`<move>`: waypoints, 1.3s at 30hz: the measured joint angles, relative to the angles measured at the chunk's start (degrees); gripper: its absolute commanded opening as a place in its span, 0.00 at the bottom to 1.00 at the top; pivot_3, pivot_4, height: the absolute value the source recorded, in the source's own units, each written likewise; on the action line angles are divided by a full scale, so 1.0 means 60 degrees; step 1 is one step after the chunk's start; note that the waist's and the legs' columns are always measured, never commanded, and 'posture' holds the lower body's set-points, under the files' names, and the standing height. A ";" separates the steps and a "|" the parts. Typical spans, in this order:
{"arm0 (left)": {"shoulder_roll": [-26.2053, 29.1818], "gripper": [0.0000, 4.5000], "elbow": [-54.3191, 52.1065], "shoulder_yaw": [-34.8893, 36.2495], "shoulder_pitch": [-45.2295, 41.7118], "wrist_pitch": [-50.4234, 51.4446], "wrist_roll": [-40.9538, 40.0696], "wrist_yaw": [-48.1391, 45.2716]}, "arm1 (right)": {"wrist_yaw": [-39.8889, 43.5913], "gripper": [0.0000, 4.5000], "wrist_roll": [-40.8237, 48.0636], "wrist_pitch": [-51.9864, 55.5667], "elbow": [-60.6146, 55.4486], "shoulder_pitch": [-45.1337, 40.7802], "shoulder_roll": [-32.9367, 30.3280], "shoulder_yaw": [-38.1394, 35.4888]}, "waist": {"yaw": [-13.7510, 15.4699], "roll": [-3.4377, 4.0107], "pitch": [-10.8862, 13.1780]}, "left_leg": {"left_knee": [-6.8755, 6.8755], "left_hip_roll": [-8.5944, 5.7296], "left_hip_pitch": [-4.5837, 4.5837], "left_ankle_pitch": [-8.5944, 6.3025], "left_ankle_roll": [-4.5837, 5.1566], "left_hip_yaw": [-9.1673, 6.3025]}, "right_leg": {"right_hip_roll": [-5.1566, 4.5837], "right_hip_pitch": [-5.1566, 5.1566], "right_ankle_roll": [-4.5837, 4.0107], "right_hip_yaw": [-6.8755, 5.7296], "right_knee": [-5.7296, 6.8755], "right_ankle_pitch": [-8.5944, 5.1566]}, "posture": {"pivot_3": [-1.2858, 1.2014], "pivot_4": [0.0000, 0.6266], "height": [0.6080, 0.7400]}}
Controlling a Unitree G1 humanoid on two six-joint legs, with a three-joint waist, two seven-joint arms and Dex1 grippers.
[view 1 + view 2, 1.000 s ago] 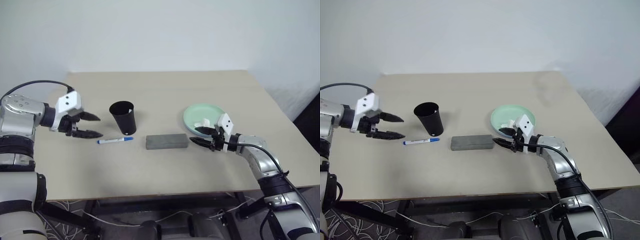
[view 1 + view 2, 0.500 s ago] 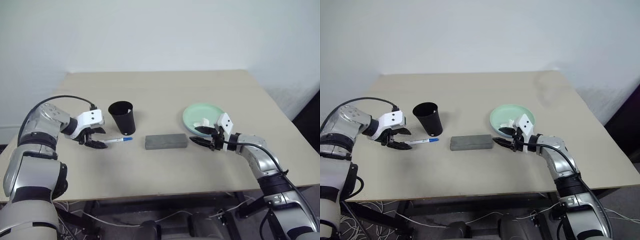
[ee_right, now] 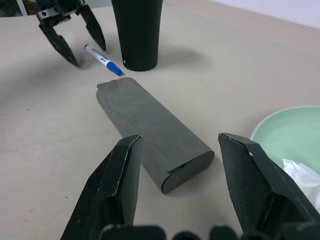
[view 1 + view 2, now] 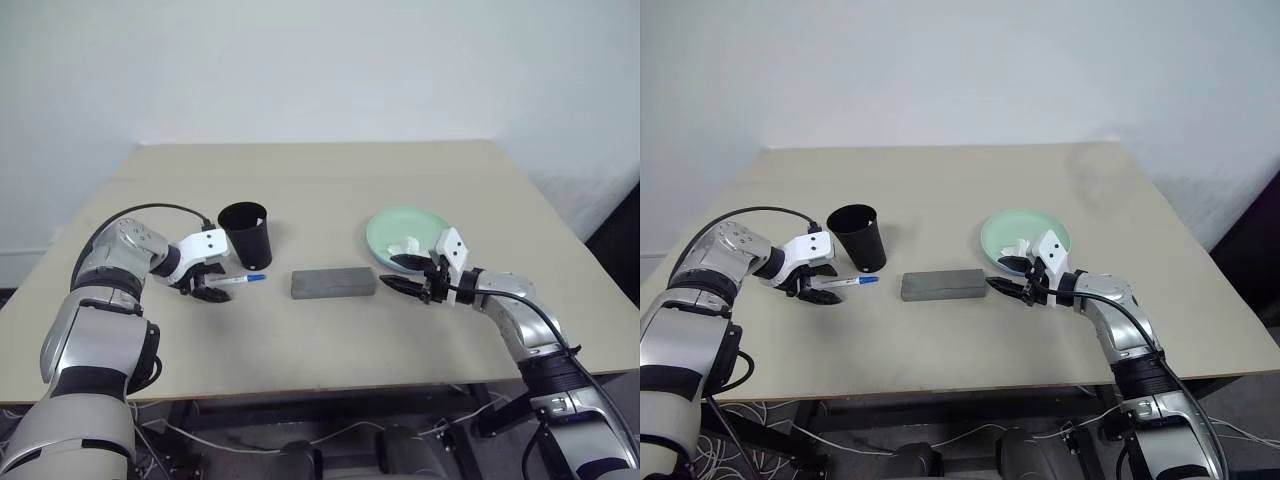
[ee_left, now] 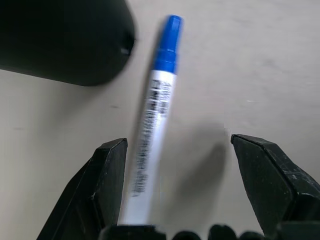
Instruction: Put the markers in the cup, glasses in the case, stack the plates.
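Beside the cup [image 4: 245,234], the left claw [image 4: 207,284] straddles the blue-capped marker [image 4: 240,279], spread.

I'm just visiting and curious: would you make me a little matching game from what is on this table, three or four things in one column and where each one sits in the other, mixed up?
Things:
1. blue-capped white marker
2. black tapered plastic cup
3. grey rectangular case
4. crumpled white tissue

Places:
A. lying in the pale mint green plate
B. flat on the table, between the open left gripper fingers
C. lying closed, in front of the open right gripper
D. standing upright just behind the marker

Pairs: 1-B, 2-D, 3-C, 4-A
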 measured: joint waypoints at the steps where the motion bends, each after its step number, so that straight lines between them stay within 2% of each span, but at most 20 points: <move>1: -0.0006 0.78 0.0002 0.0000 0.0002 0.0047 0.0008 -0.0105 | -0.0008 0.59 0.0000 0.0034 -0.0013 0.0039 0.0000 0.0000 | 0.0000 0.0000 0.0000 | 0.0001 -0.0001 0.0000 0.0000 0.0000 -0.0001 | 0.0000 0.0002 0.0000 0.0000 0.0000 0.0000 | 0.52 0.00 0.97; 2: -0.0007 0.78 0.0002 0.0000 0.0003 0.0093 0.0017 -0.0210 | -0.0033 0.59 0.0001 0.0072 -0.0027 0.0074 -0.0004 -0.0001 | -0.0001 0.0000 0.0000 | 0.0003 -0.0001 0.0000 0.0000 0.0000 0.0000 | 0.0000 0.0003 0.0000 0.0001 0.0000 0.0000 | 0.52 0.00 0.97; 5: -0.0026 0.65 0.0003 0.0002 0.0010 0.0202 0.0023 -0.0411 | -0.0096 0.59 0.0002 0.0109 -0.0138 0.0100 -0.0020 -0.0015 | -0.0001 0.0000 0.0000 | 0.0006 -0.0001 0.0000 0.0000 0.0000 0.0000 | 0.0000 0.0003 0.0000 0.0001 0.0001 0.0000 | 0.52 0.00 0.97; 13: -0.0032 0.03 0.0002 0.0044 0.0024 0.0240 0.0022 -0.0535 | -0.0154 0.59 0.0006 0.0133 -0.0210 0.0103 -0.0047 -0.0037 | -0.0001 -0.0001 0.0000 | 0.0007 -0.0001 0.0001 0.0000 0.0000 -0.0001 | 0.0000 0.0004 0.0000 0.0001 0.0002 0.0000 | 0.52 0.00 0.97; 20: 0.0037 0.02 -0.0010 0.0124 0.0147 0.0019 -0.0023 -0.0683 | -0.0176 0.59 0.0006 0.0133 -0.0194 0.0080 -0.0046 -0.0037 | -0.0001 -0.0001 0.0000 | 0.0007 -0.0001 0.0002 0.0000 0.0000 -0.0001 | 0.0000 0.0004 0.0000 0.0001 0.0003 0.0001 | 0.52 0.00 0.97; 24: 0.0067 0.02 -0.0160 0.0586 0.0274 -0.0476 -0.0524 -0.1453 | -0.0173 0.59 0.0008 0.0135 -0.0192 0.0078 -0.0047 -0.0037 | -0.0002 -0.0001 0.0000 | 0.0007 0.0000 0.0001 0.0000 0.0000 0.0000 | 0.0000 0.0003 -0.0001 0.0001 0.0003 0.0001 | 0.52 0.00 0.97; 28: 0.0035 0.02 -0.1161 0.1540 0.0431 -0.0447 -0.2095 -0.2572 | -0.0162 0.59 0.0016 0.0151 -0.0192 0.0078 -0.0049 -0.0037 | 0.0001 -0.0003 -0.0001 | 0.0014 0.0000 -0.0002 0.0000 0.0000 -0.0005 | -0.0003 0.0007 -0.0001 0.0001 0.0004 0.0001 | 0.52 0.00 0.97; 31: -0.0094 0.02 -0.2830 0.2042 0.0851 0.0331 -0.3890 -0.2777 | -0.0137 0.59 0.0019 0.0161 -0.0194 0.0078 -0.0050 -0.0035 | -0.0003 -0.0002 -0.0001 | 0.0019 0.0001 -0.0001 0.0000 0.0000 -0.0001 | -0.0007 0.0007 0.0000 0.0005 0.0005 0.0002 | 0.52 0.00 0.97; 34: -0.0342 0.02 -0.4294 0.2845 0.1283 0.1290 -0.5104 -0.2737 | -0.0082 0.59 0.0017 0.0164 -0.0180 0.0077 -0.0058 -0.0035 | -0.0007 -0.0002 -0.0001 | 0.0018 0.0005 0.0003 0.0000 0.0000 0.0000 | -0.0005 0.0005 0.0000 0.0004 0.0013 0.0002 | 0.52 0.00 0.97; 39: -0.0925 0.02 -0.6086 0.4254 0.1706 0.2130 -0.6330 -0.0889 | 0.0011 0.59 0.0013 0.0163 -0.0113 0.0052 -0.0040 -0.0025 | -0.0002 -0.0001 -0.0001 | 0.0025 0.0007 0.0025 0.0001 0.0000 -0.0004 | -0.0002 0.0016 0.0000 0.0002 0.0031 0.0003 | 0.52 0.00 0.97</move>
